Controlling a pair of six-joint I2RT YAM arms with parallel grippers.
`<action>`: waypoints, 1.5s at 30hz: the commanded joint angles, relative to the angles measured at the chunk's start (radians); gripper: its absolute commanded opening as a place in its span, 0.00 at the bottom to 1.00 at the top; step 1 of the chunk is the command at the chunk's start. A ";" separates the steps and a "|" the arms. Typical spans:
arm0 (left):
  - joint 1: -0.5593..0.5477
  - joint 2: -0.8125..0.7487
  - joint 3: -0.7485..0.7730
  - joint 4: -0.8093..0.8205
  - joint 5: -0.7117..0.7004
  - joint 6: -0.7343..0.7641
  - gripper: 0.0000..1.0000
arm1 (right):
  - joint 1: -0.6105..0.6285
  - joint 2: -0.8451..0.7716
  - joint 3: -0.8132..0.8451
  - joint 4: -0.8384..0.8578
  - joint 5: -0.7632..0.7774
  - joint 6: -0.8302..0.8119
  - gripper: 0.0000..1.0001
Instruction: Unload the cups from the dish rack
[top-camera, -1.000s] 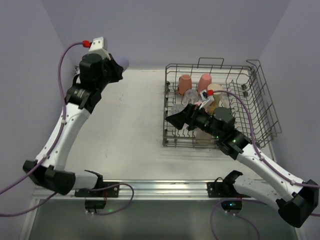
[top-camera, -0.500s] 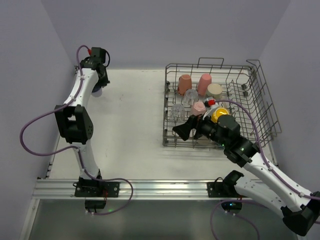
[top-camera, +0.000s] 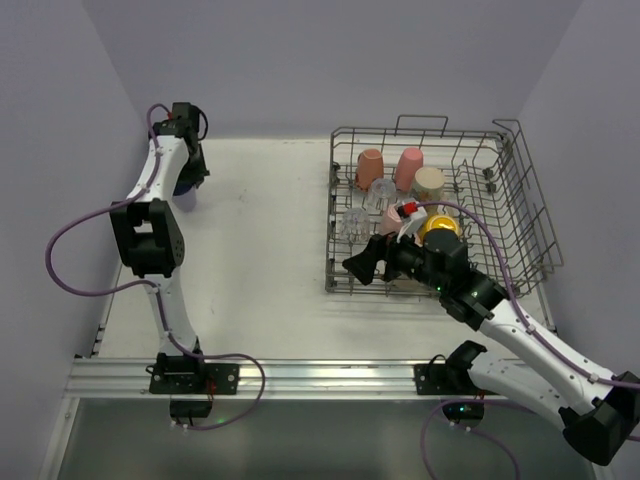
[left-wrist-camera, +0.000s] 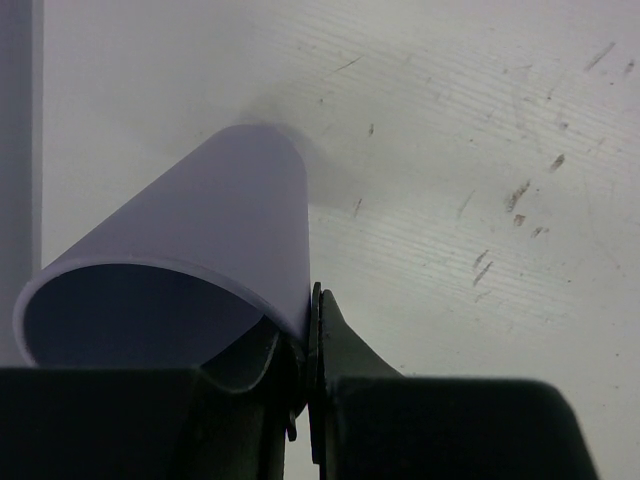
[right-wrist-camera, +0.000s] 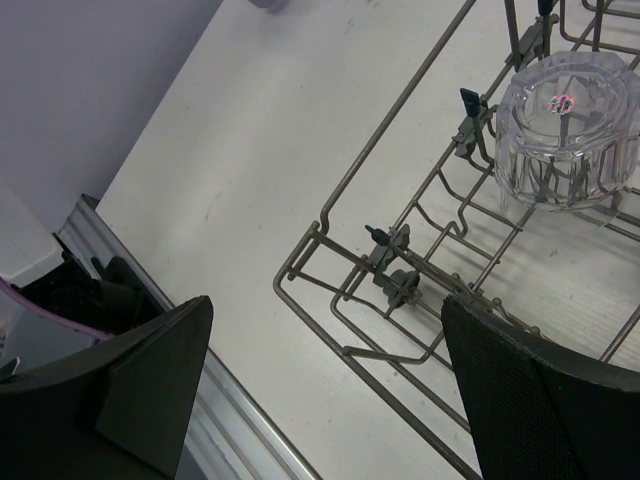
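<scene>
White table, lavender walls on three sides. Dish rack sits on the right half, toward the far side.

L arm is stretched to the far-left corner – left gripper is pinching the lavender cup by its wall at the rim, one finger inside, one outside. Cup is tilted, mouth toward the wrist cam, base down near the tabletop; can't tell if it's touching. Top view puts it right by the left wall.

R arm is at the rack's near-left corner – right gripper has its jaws spread wide with nothing between them, hovering above the corner wires. Clear tumbler sits upside down on the tines just beyond it.

In the rack, top view: salmon cup, pink cup and beige cup along the far row, second clear tumbler near them, yellow cup right by the R wrist.
</scene>
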 joint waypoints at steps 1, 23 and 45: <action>0.034 -0.016 0.008 -0.020 0.056 0.045 0.08 | 0.003 0.011 -0.005 0.037 -0.025 -0.020 0.99; 0.110 0.025 0.033 0.006 0.105 0.034 0.63 | 0.004 -0.006 -0.001 0.025 0.038 -0.032 0.99; -0.098 -0.560 -0.237 0.360 0.293 -0.012 1.00 | 0.000 -0.007 0.130 -0.148 0.282 -0.050 0.82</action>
